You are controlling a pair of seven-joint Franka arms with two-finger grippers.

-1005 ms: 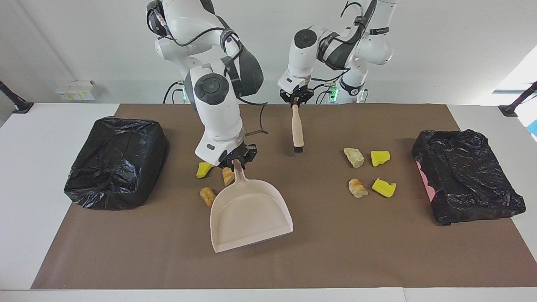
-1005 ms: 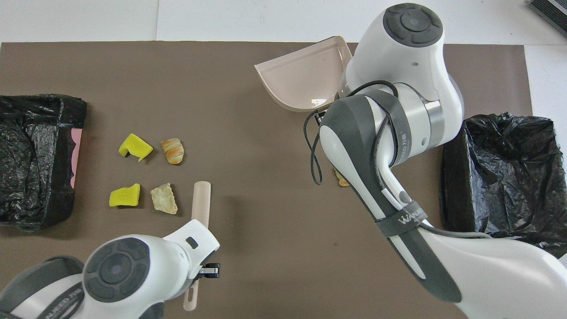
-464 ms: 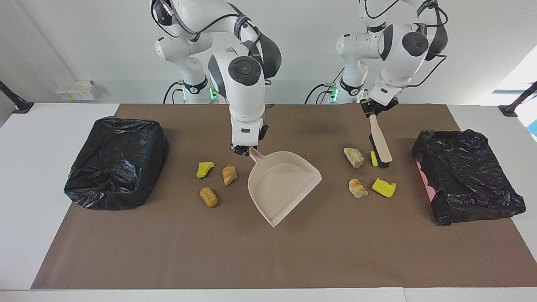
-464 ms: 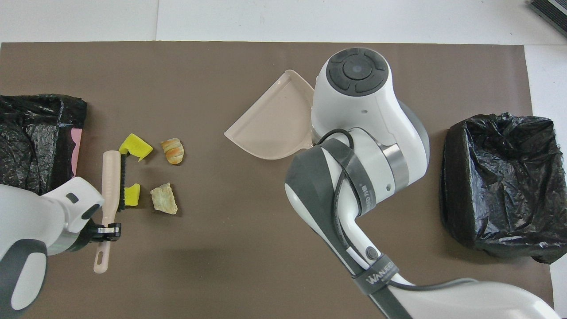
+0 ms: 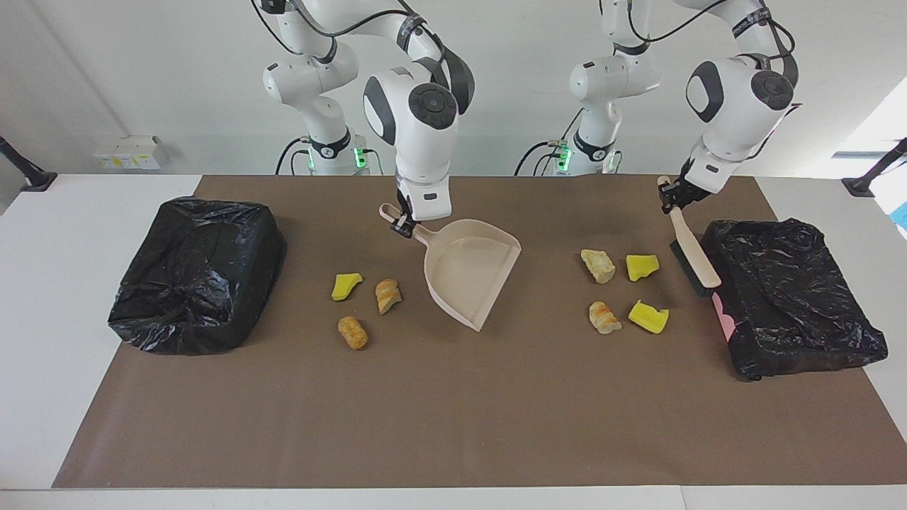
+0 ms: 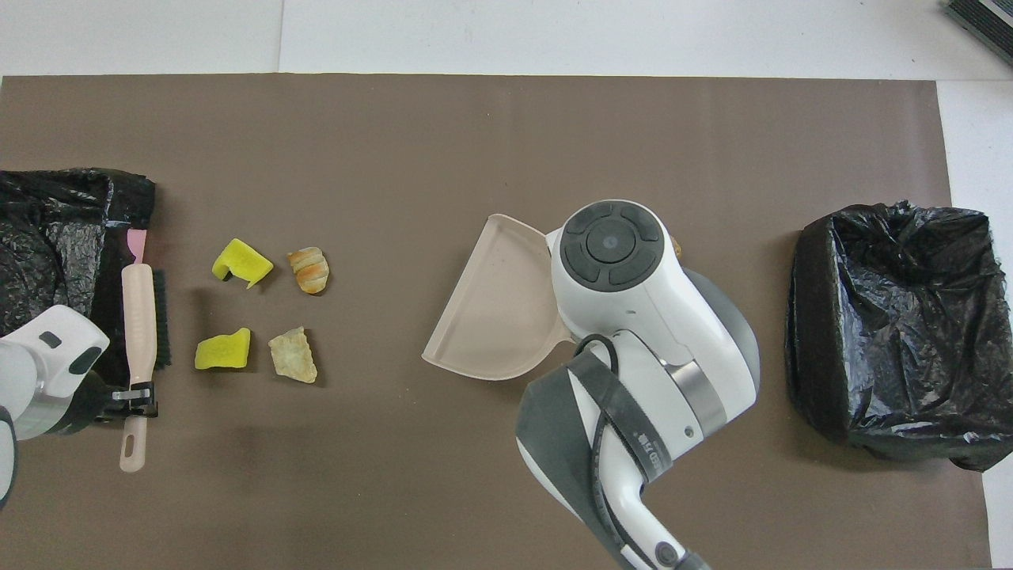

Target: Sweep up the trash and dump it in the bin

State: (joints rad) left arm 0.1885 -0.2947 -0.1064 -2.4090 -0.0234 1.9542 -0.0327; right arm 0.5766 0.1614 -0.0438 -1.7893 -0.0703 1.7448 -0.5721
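- Currently the right gripper [image 5: 402, 225] holds the dustpan [image 5: 469, 276] by its handle, jaws closed on it; the pan hangs tilted over the brown mat [image 5: 453, 411] at the middle of the worktop [image 5: 42, 354].
- The left gripper [image 5: 672, 200] has its jaws closed on the handle of a brush [image 5: 691, 248], which slants down beside the bin [image 5: 786, 297] at the left arm's end, bristles facing the scraps.
- Four pieces of trash lie on the mat between the dustpan and that bin: two yellow sponge chunks [image 5: 642, 266] [image 5: 648, 316] and two tan lumps [image 5: 598, 265] [image 5: 604, 316]. The brush is near the sponge chunks but not touching them.
- Three more pieces sit toward the right arm's end, between the dustpan and the second bin [image 5: 195, 273]: one yellow sponge piece [image 5: 345, 285] and two orange-tan lumps [image 5: 387, 295] [image 5: 352, 331].
- Both bins are lined with black plastic bags, and the overhead view shows the one at the right arm's end open at the top.
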